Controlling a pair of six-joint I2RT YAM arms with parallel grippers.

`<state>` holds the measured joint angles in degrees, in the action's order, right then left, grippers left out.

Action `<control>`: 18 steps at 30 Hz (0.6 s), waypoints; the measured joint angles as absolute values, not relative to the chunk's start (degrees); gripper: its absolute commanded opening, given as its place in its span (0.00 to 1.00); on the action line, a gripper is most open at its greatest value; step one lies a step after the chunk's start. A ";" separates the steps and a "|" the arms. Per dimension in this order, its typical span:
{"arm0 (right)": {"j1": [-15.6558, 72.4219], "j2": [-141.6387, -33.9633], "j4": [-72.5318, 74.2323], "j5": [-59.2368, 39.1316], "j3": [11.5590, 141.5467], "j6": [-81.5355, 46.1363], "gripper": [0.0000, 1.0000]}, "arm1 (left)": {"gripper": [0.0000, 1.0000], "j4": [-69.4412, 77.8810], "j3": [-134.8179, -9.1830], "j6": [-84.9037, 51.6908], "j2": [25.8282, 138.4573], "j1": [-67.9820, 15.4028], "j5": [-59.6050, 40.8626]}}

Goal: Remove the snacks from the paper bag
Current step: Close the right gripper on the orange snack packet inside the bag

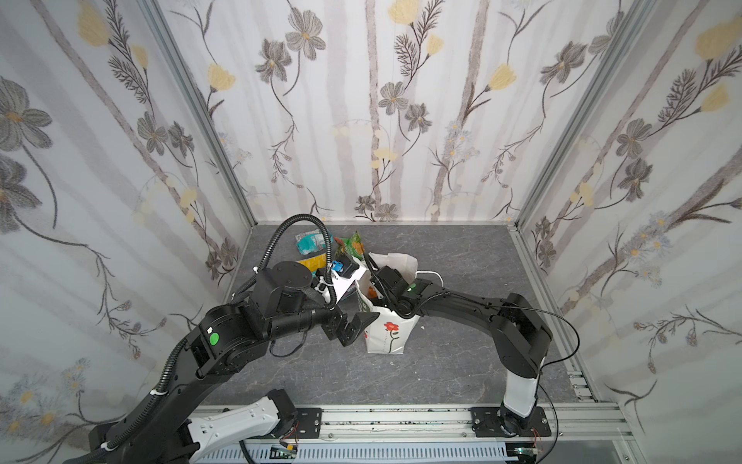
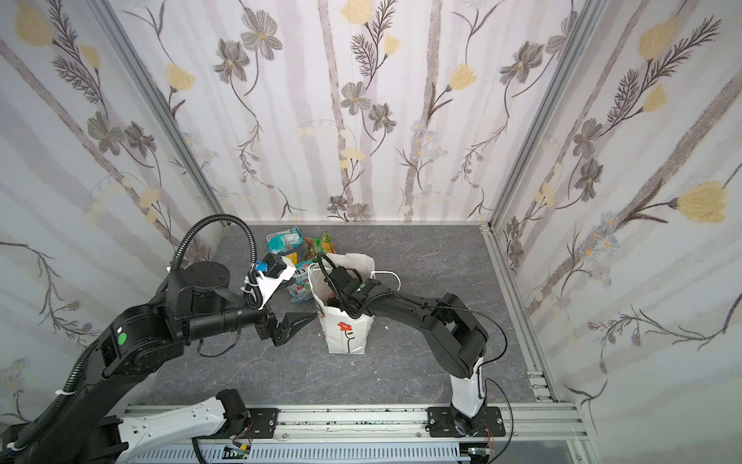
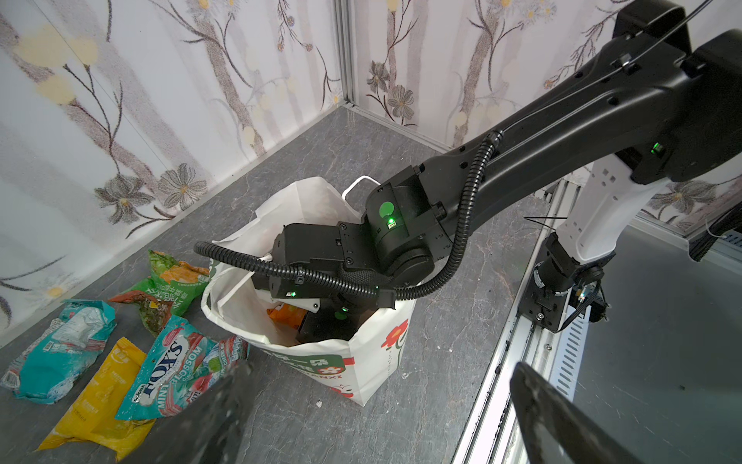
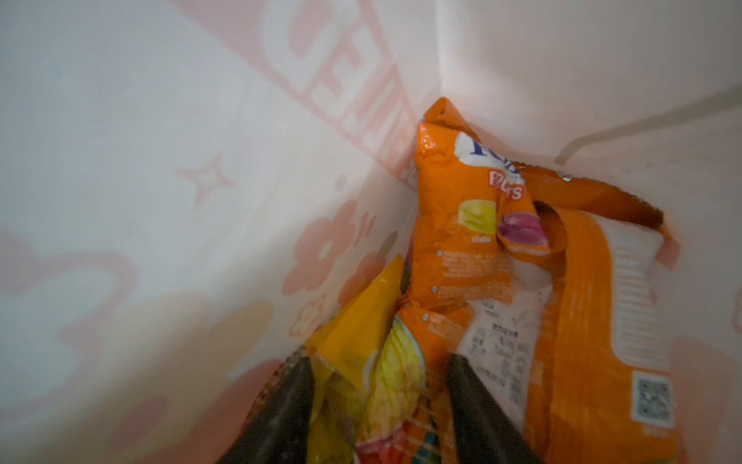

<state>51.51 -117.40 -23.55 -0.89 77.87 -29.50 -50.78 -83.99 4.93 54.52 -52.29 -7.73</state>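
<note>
task: empty the paper bag (image 1: 387, 335) of its snacks; i judge it roughly two thirds done.
bag: stands upright near the middle of the grey table (image 3: 453, 353), mouth open, the red flower print on the side facing the arm bases.
already out: four packets lie on the table beside the bag, on the left arm's side: a teal packet (image 3: 60, 353), a green-orange packet (image 3: 176, 281), a yellow packet (image 3: 100, 401) and a teal fox's packet (image 3: 172, 373), the last close against the bag's foot.
still inside: the right wrist view shows an orange fox's fruits packet (image 4: 453, 225) standing in a corner of the bag and a second orange packet (image 4: 594, 321) with a white panel leaning beside it. anything under them is hidden.
right gripper (image 4: 377, 359): reaches deep into the bag through its mouth. its fingers stand either side of a crumpled yellow-and-orange end, which i take to be the fox's fruits packet. the foil fills the gap, but i cannot tell whether it is truly pinched.
left gripper (image 2: 295, 327): jaws spread wide, holding nothing, hovering just beside the bag.
left to do: lift this packet clear, lay it with the others, then go back for the second orange one.
risk: i think the light bag may ride up with the arm.
</note>
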 measured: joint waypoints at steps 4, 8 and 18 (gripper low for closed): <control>51.51 -116.84 -23.38 -1.04 77.78 -29.50 0.18 | 1.00 -50.78 -83.99 4.93 54.48 -52.29 -7.73; 51.53 -115.87 -23.66 -1.41 77.76 -29.50 0.07 | 1.00 -50.78 -83.96 4.93 54.46 -52.40 -7.70; 51.53 -111.63 -24.86 -1.48 77.78 -29.50 0.00 | 1.00 -50.76 -83.77 4.93 54.08 -52.40 -7.46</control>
